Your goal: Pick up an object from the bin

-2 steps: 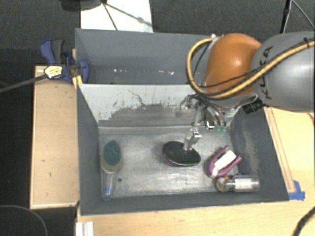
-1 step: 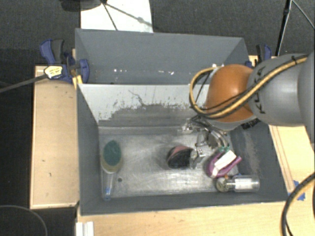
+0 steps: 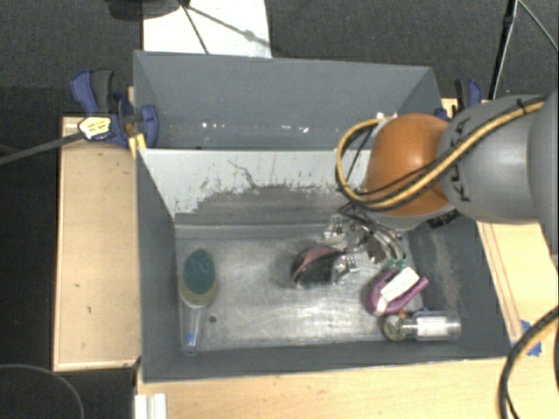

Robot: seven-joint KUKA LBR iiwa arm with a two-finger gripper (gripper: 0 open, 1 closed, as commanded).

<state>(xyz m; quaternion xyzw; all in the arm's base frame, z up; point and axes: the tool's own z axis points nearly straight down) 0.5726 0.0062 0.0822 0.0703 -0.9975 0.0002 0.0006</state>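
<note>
Hanging over 1 dark rounded object point(image 3: 311, 266) (bin point(image 3: 253, 234) middle): hand point(image 3: 351, 253).

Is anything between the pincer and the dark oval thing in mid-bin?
Nothing visible. The pincer is right beside the dark oval thing, on its right edge. The purple-and-white piece and clear tube lie nearer the right wall, the green-topped thing by the left wall.

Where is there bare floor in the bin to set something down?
Bare floor lies mid-bin, between the green-topped brush at the left and the dark maroon thing by the claw, down to the front wall. The right front corner is crowded: claw, purple tagged thing, small bottle.
</note>
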